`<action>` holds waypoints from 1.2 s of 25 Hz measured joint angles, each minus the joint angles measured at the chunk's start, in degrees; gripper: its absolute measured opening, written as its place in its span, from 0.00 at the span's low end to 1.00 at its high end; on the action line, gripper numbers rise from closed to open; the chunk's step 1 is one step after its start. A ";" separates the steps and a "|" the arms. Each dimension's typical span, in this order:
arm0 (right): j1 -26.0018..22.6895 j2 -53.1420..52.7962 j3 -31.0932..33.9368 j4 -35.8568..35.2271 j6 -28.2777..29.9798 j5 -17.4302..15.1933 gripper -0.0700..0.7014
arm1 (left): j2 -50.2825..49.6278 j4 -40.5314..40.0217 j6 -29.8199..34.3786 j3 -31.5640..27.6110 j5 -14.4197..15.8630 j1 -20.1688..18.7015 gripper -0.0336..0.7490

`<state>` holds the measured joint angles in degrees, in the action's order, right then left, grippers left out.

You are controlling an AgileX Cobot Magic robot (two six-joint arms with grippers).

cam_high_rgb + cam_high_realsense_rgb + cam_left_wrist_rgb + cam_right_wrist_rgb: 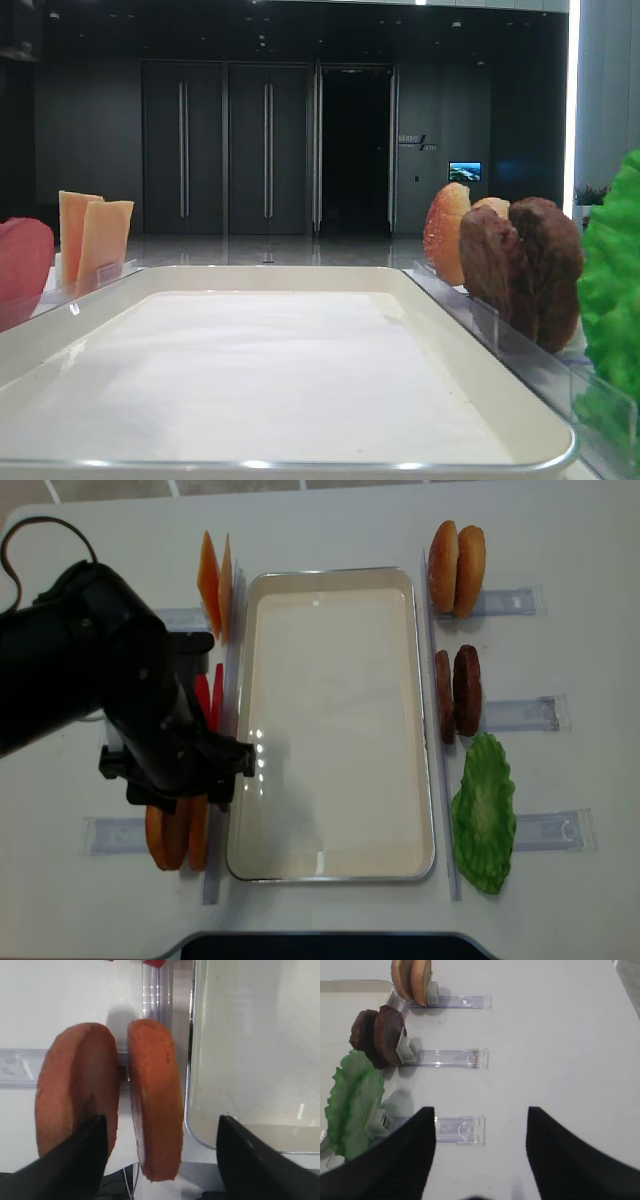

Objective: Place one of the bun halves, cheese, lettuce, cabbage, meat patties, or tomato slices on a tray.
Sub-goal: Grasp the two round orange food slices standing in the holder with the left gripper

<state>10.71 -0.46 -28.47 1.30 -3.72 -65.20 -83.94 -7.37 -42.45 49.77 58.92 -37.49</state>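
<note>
My left fingers (162,1160) are closed on two upright orange-brown discs (155,1100) at lower left. My right fingers (480,1152) gape empty over the table (560,1050). The tray (425,730), mid-frame, holds only paper.

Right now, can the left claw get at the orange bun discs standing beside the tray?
Yes. The left claw is already closed on the two bun halves standing on edge, its fingers straddling them. The tray rim lies close alongside.
</note>
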 joint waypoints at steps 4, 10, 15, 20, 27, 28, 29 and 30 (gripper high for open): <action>0.00 0.00 0.00 0.00 0.00 0.00 0.63 | -1.51 -0.33 0.00 0.00 -0.07 0.00 0.70; 0.00 0.00 0.00 0.00 0.00 0.00 0.63 | -2.66 -0.57 0.83 0.04 -0.19 0.00 0.70; 0.00 0.00 0.00 0.00 0.00 0.00 0.63 | -2.66 -0.57 1.03 0.04 0.60 0.00 0.67; 0.00 0.00 0.00 0.00 0.00 0.00 0.63 | -2.66 -0.92 1.08 0.11 3.14 0.00 0.49; 0.00 0.00 0.00 0.00 0.00 0.00 0.63 | -2.66 -1.62 1.08 0.11 3.46 0.00 0.25; 0.00 0.00 0.00 0.00 0.00 0.00 0.63 | -2.66 -1.67 1.08 0.11 3.52 0.00 0.23; 0.00 0.00 0.00 0.00 0.00 0.00 0.63 | -2.66 -1.67 1.08 0.11 3.52 0.00 0.23; 0.00 0.00 0.00 0.00 0.00 0.00 0.63 | -2.66 -1.72 1.08 0.11 3.57 0.00 0.23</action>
<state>10.71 -0.46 -28.47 1.30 -3.72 -65.20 -86.59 -9.10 -41.37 49.88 62.48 -37.49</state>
